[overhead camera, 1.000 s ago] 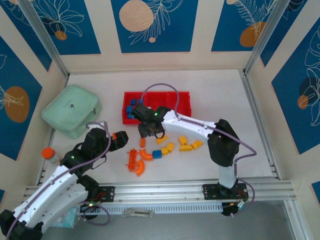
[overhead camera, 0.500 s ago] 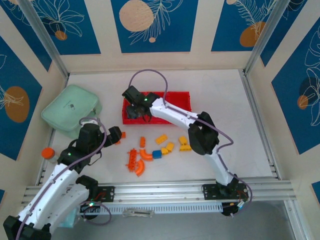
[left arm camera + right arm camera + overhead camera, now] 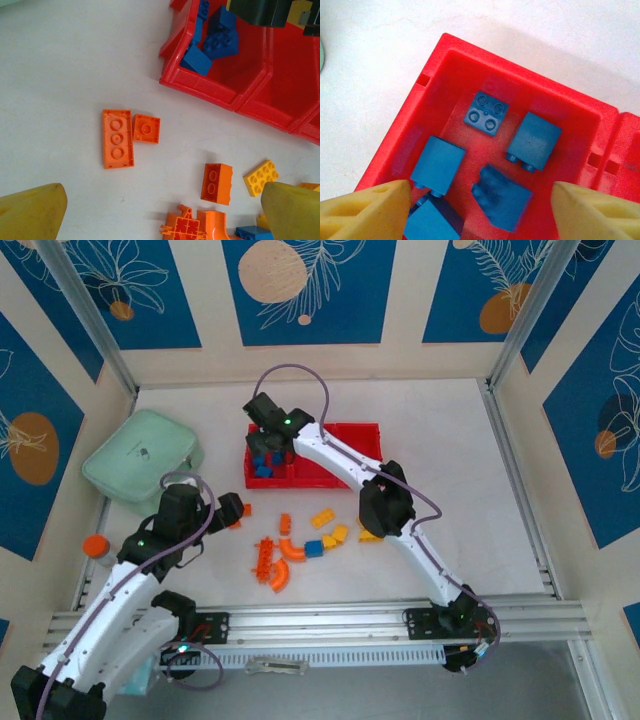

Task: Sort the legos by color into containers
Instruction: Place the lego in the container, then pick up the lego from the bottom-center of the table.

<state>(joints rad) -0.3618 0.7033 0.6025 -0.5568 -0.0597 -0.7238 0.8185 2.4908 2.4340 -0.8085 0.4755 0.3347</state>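
Five blue bricks (image 3: 534, 140) are sitting in the end compartment of the red tray (image 3: 432, 65), the end nearest the mint-green case (image 3: 140, 460). The right gripper (image 3: 480, 200) hangs right over that compartment with its fingers spread wide and nothing pinched. One brick under it looks smeary on the wrist cam. My read is that this is the drop-off end of a blue run.

The left gripper (image 3: 162, 200) is well above the table (image 3: 60, 75), just off the tray's near corner. It's also wide apart and holding nothing. Under it lie a long orange plate (image 3: 118, 138) and a small orange square (image 3: 146, 128) touching its side. A chunkier orange brick (image 3: 216, 183) and a yellow brick (image 3: 260, 177) sit a bit further along.

Most of the orange and yellow stuff is loose on the table, plus one blue brick (image 3: 314, 547) in the pile, so I'd say it's not even halfway.

Next, I'd guess the left arm drops onto that orange plate. It's flat, so the fingers need to straddle the narrow sides and get right down to the table. It'll need to avoid dragging the little square along too.
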